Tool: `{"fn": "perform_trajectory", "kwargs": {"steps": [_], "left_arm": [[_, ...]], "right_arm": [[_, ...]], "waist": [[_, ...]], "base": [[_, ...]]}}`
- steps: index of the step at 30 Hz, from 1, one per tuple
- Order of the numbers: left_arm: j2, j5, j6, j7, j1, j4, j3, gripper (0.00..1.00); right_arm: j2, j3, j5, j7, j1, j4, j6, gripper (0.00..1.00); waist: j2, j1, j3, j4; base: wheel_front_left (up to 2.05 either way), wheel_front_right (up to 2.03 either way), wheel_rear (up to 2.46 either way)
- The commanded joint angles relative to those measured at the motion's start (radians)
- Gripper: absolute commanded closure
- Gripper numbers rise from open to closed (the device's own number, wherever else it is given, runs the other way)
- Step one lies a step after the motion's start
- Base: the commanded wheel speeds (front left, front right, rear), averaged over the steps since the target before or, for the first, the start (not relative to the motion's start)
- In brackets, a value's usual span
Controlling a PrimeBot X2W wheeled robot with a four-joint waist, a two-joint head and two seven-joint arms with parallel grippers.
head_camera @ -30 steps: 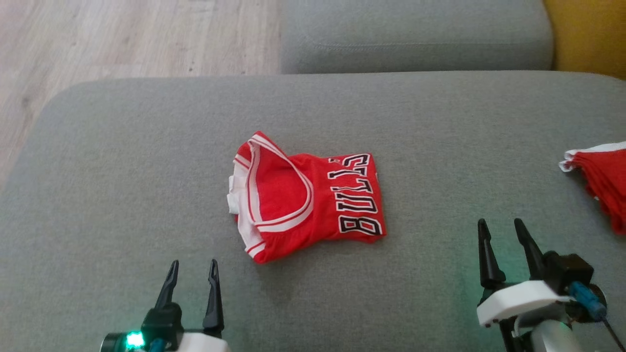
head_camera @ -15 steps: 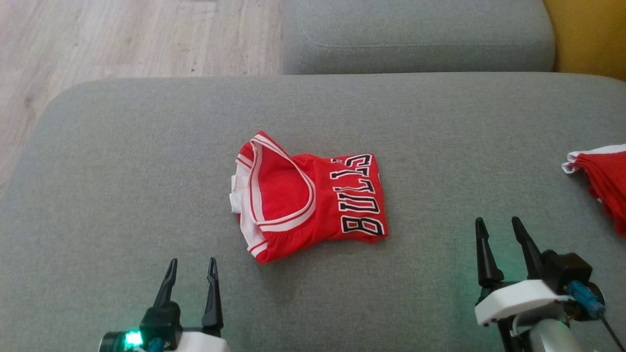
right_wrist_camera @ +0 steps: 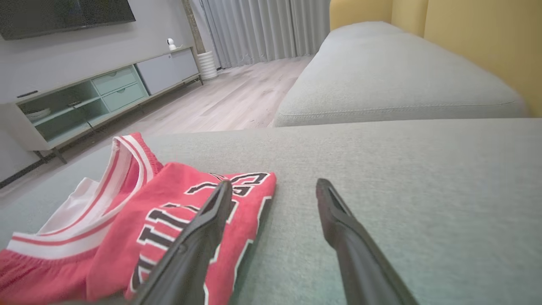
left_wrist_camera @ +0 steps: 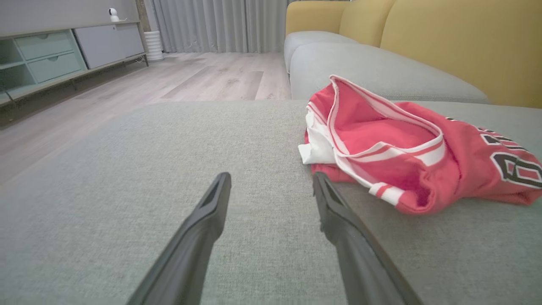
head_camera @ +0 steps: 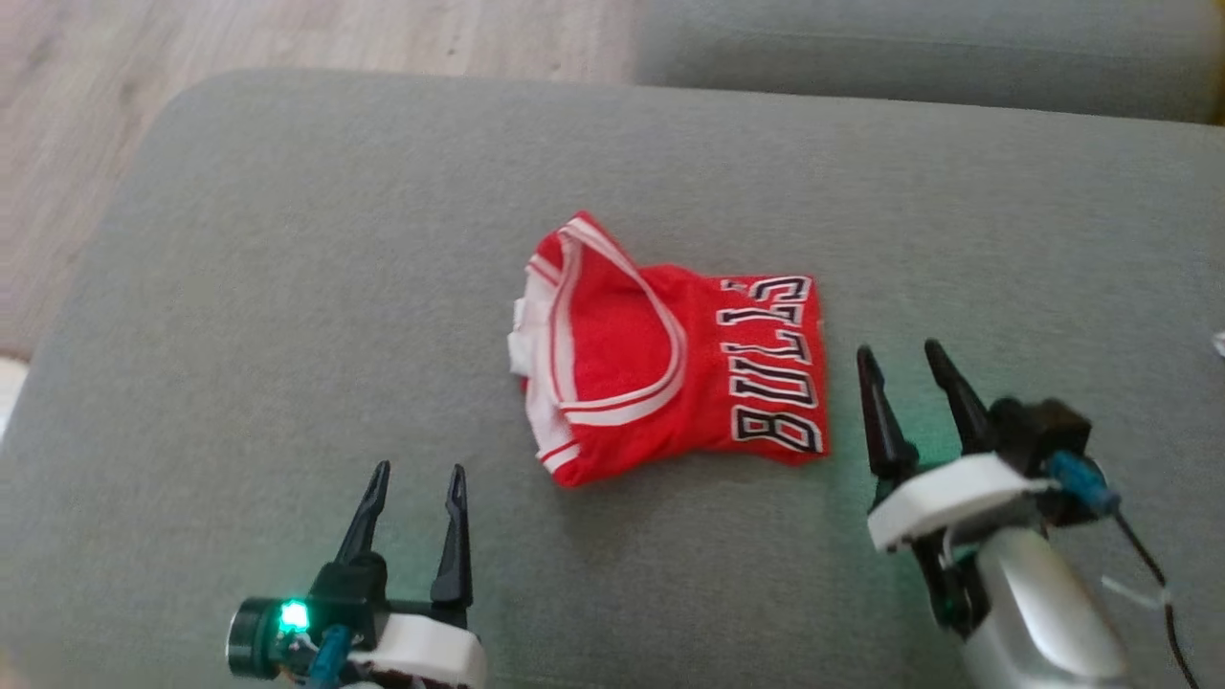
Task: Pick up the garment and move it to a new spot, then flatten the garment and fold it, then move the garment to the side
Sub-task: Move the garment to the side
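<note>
One red Bulls jersey [head_camera: 675, 378] is being seen lying crumpled near the middle of the wide grey seat cushion [head_camera: 287, 287], white-trimmed neck opening turned to the left, black lettering running along its right side. Bare grey fabric is being left open all round it: a broad stretch to the left out to the cushion's rounded corner, a band beyond it up to the far edge, and a strip in front where the two grippers are being held. Past the left and far-left edges, pale wood floor [head_camera: 287, 38] is being shown. A second grey cushion [head_camera: 909, 48] is being glimpsed beyond the far edge, so two cushions are being counted.

The left gripper [head_camera: 420, 468] is being held low over the cushion, near the jersey's front left corner and clear of it, its two dark fingers spread apart with nothing between them. The right gripper [head_camera: 899, 348] is being held just beside the jersey's right edge, its two fingers likewise spread wide and empty; in the right wrist view one finger is being seen across the lettered hem, though contact cannot be told.

In the left wrist view, one low cabinet [left_wrist_camera: 63, 55] along the far wall, grey curtains [left_wrist_camera: 220, 25] and yellow backrests [left_wrist_camera: 444, 42] are being picked out.
</note>
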Motion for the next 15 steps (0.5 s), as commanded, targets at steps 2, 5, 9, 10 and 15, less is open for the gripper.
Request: {"fn": "perform_trajectory", "kwargs": {"steps": [2,5,9,10,15], "left_arm": [[0.003,-0.008,-0.003,-0.01,-0.041,-0.026,0.016,0.0],[0.003,-0.014,-0.003,-0.01,-0.051,-0.024,0.006,0.0],[0.003,-0.022,-0.004,-0.01,-0.062,-0.023,-0.003,0.0],[0.003,-0.028,-0.004,-0.01,-0.064,-0.022,-0.005,0.0],[0.003,-0.04,-0.003,-0.01,-0.073,-0.029,-0.015,0.0]], "right_arm": [[-0.003,0.028,0.021,-0.011,-0.073,0.027,0.003,0.0],[-0.003,0.019,0.016,-0.011,-0.128,0.097,0.003,0.0],[-0.003,-0.002,0.008,-0.011,-0.174,0.224,0.003,0.0],[-0.003,-0.003,0.007,-0.011,-0.184,0.253,0.003,0.0],[-0.003,0.077,0.055,-0.011,-0.209,0.367,0.003,0.32]], "waist": [[0.0001,-0.0002,0.037,0.054],[0.0001,-0.0002,0.056,0.088],[0.0001,-0.0002,0.074,0.121],[0.0001,-0.0002,0.078,0.127],[0.0001,-0.0002,0.094,0.141]], "base": [[0.0,0.0,0.0],[0.0,0.0,0.0],[0.0,0.0,0.0],[0.0,0.0,0.0],[0.0,0.0,0.0]]}}
